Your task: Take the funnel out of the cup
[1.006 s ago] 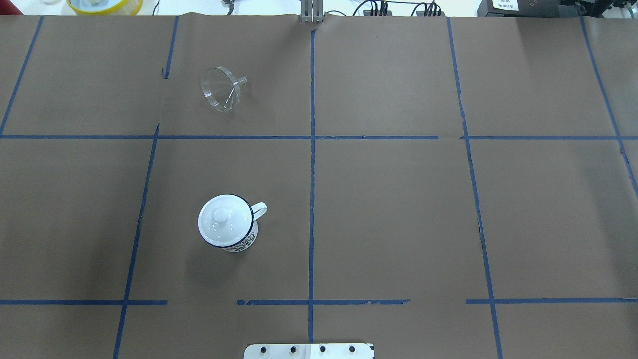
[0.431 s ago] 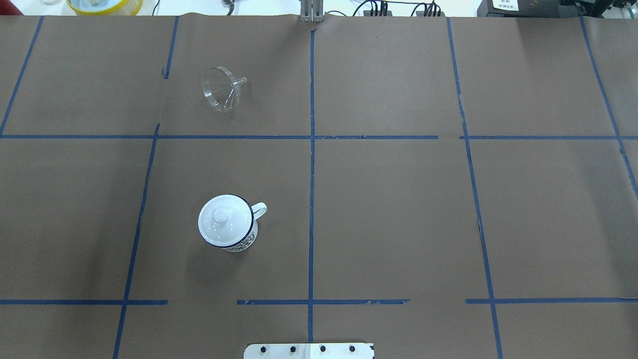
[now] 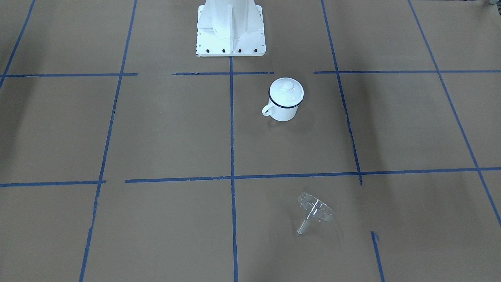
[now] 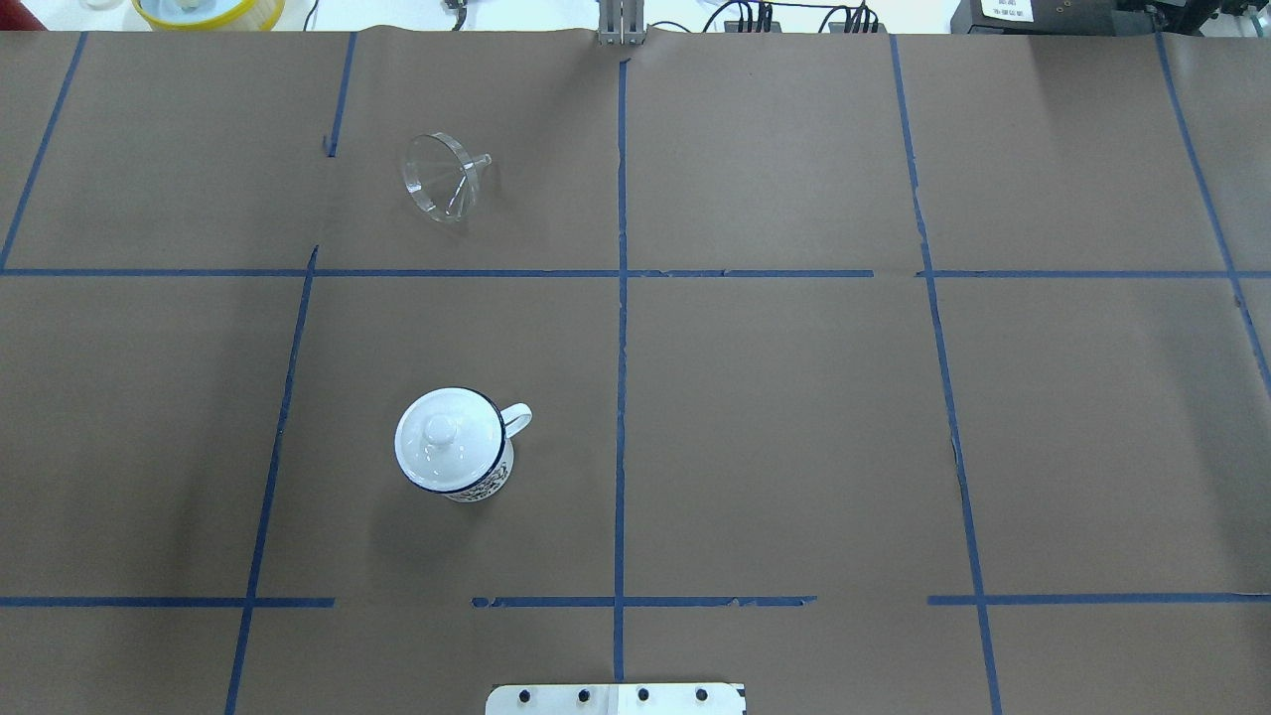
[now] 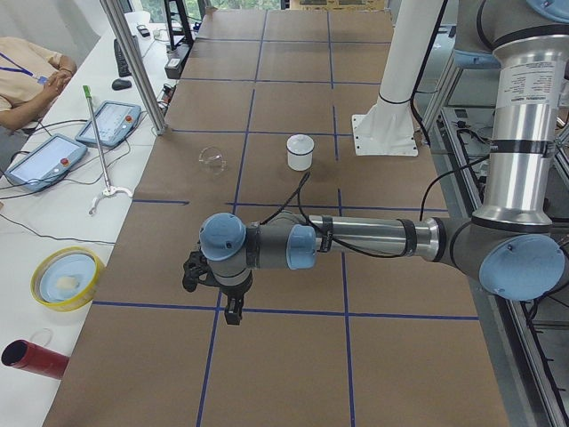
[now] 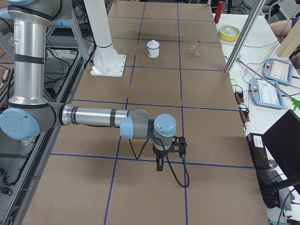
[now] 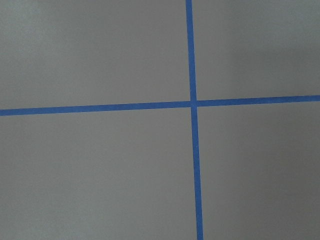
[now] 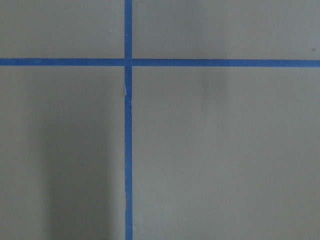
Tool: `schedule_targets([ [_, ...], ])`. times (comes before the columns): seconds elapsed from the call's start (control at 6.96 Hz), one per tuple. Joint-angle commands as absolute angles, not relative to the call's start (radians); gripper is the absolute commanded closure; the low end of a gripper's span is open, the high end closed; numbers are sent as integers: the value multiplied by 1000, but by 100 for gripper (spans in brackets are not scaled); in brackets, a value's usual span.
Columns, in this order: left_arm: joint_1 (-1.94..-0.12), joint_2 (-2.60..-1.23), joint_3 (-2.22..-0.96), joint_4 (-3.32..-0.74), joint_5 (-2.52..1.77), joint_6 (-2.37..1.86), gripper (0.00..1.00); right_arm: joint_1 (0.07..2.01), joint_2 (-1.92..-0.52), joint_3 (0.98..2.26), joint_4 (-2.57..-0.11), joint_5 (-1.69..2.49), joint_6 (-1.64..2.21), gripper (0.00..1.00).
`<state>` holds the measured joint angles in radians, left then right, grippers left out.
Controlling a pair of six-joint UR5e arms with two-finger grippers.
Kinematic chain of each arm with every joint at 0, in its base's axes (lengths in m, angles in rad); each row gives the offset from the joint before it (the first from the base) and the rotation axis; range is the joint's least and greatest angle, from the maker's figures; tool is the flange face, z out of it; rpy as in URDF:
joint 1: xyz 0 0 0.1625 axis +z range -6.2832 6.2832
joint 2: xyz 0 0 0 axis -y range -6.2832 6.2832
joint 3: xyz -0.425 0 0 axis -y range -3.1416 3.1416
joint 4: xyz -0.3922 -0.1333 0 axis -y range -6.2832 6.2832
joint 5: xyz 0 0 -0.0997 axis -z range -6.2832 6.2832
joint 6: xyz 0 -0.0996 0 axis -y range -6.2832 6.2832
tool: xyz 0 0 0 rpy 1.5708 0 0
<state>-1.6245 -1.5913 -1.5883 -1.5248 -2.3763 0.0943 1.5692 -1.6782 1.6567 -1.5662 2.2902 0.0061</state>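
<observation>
Nothing moved over the last second. The clear plastic funnel [image 4: 442, 186] lies on its side in the upper left of the overhead frame, well apart from the white enamel mug [image 3: 284, 112], which is capped by a white domed lid [image 4: 444, 438]. We judge the removal done. The left gripper [image 5: 233, 313] and right gripper [image 6: 160, 165] hang over brown paper [image 4: 794, 447]; we cannot tell whether they are spread or pressed together.

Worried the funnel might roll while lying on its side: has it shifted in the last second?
No. In the overhead view the funnel keeps the same gap from the horizontal blue tape line below it.
</observation>
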Motion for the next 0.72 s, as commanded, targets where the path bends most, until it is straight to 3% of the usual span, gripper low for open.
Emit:
schedule_targets([
  [0.0,-1624,-1589,-1588,-1525,-2376,95,0,1569,-1678,1657,-1566,2290,6,0],
  [0.57,-1624,-1594,-1595,-1523,-2376,94,0,1569,-1678,1657,-1566,2290,6,0],
])
